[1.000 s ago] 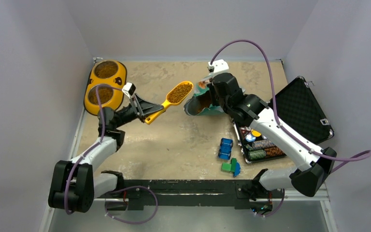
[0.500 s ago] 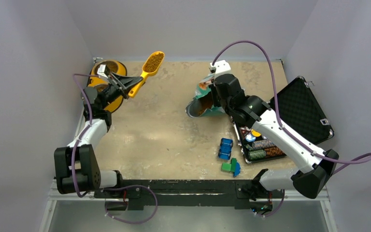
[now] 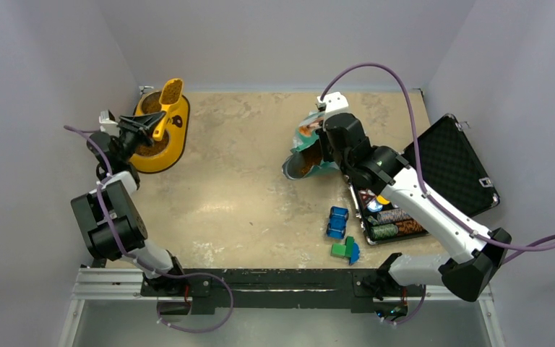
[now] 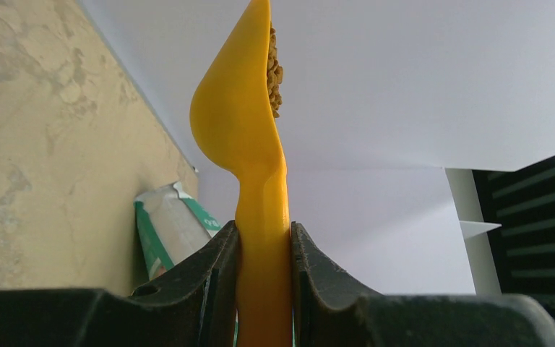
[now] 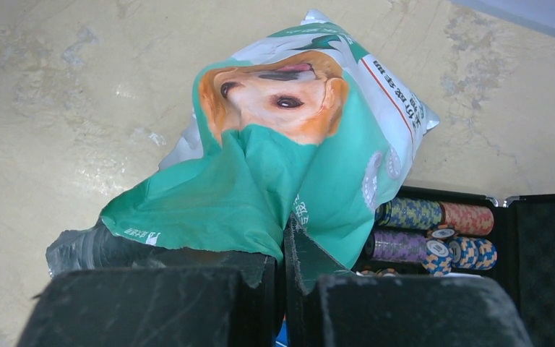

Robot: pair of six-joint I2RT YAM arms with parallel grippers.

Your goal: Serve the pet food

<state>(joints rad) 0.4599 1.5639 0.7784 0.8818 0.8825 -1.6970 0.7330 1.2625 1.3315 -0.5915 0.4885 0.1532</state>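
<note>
From above, the left gripper [image 3: 144, 124] holds the yellow scoop [image 3: 168, 100] of kibble [image 3: 170, 94] over the double bowl [image 3: 175, 141] — positioned to pour.

Left wrist: scoop handle clamped, pellets heaped.

Right wrist: the right gripper [image 5: 283, 249] pinches the dog-food bag [image 5: 289, 144] — propping its mouth open.
</note>
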